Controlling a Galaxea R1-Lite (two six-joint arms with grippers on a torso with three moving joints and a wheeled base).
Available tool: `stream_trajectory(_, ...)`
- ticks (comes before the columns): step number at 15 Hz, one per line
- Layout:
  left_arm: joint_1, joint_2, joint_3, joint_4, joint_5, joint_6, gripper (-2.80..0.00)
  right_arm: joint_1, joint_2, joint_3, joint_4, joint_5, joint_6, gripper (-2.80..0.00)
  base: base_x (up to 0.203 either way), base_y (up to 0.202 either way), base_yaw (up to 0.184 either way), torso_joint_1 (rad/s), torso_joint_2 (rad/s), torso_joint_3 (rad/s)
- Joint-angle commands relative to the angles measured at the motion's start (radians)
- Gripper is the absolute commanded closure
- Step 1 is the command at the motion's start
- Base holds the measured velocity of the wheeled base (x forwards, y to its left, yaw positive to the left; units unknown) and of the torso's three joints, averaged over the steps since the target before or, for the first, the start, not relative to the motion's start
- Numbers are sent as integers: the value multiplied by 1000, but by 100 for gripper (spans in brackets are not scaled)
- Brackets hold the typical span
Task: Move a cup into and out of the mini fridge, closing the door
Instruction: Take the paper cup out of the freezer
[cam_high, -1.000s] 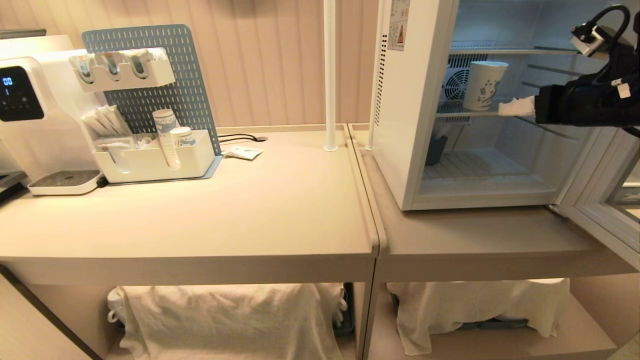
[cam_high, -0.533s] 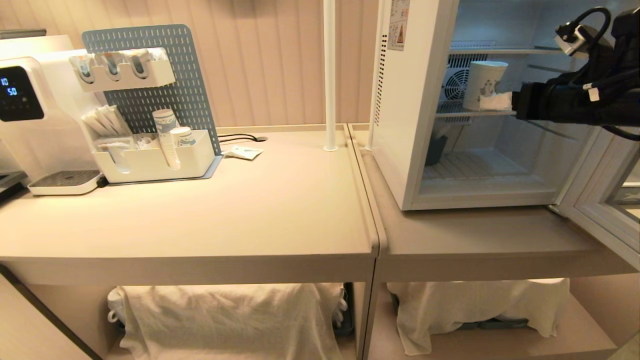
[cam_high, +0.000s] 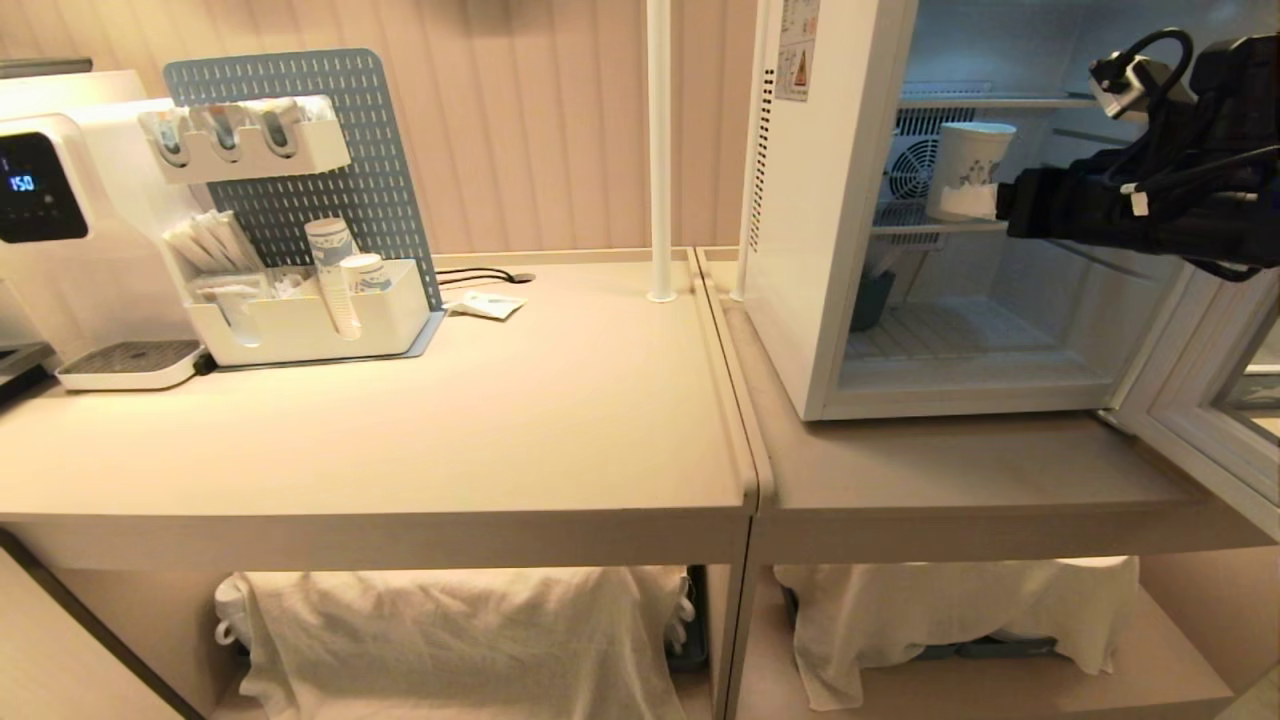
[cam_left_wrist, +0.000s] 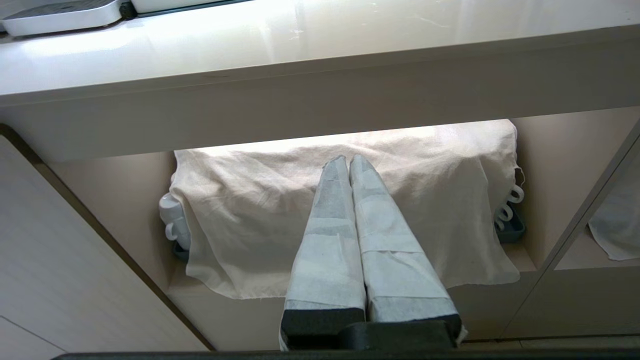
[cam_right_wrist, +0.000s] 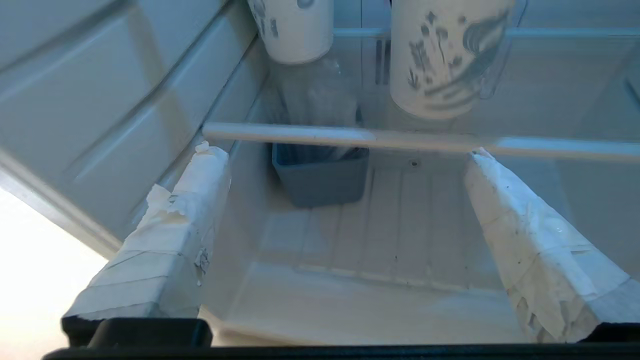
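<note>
Reaching level into the mini fridge (cam_high: 820, 250), the right gripper (cam_right_wrist: 345, 155) is spreading its fingers (cam_right_wrist: 525, 235) wide, empty, before the cup (cam_right_wrist: 447, 55). Only the wrist view is showing a second cup (cam_right_wrist: 295, 27) beside it. The left gripper (cam_left_wrist: 348, 162) is hanging pinched closed below the counter (cam_left_wrist: 300, 65).

Desk (cam_high: 560, 420): we list the mini fridge (cam_high: 820, 250) at its right end, coffee machine (cam_high: 60, 220) and organiser tray (cam_high: 310, 320) far left of it.
</note>
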Motion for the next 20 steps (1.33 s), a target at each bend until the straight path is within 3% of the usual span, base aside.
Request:
stream_trajectory(1, 0, 1, 0, 0, 0, 0, 0, 0, 31, -18, -19, 1, 0, -280, 0, 0, 0, 0, 0, 0)
stream_trajectory(20, 0, 1, 0, 0, 0, 0, 0, -111, 149, -195, -104, -13, -40, -280, 0, 0, 0, 0, 0, 0)
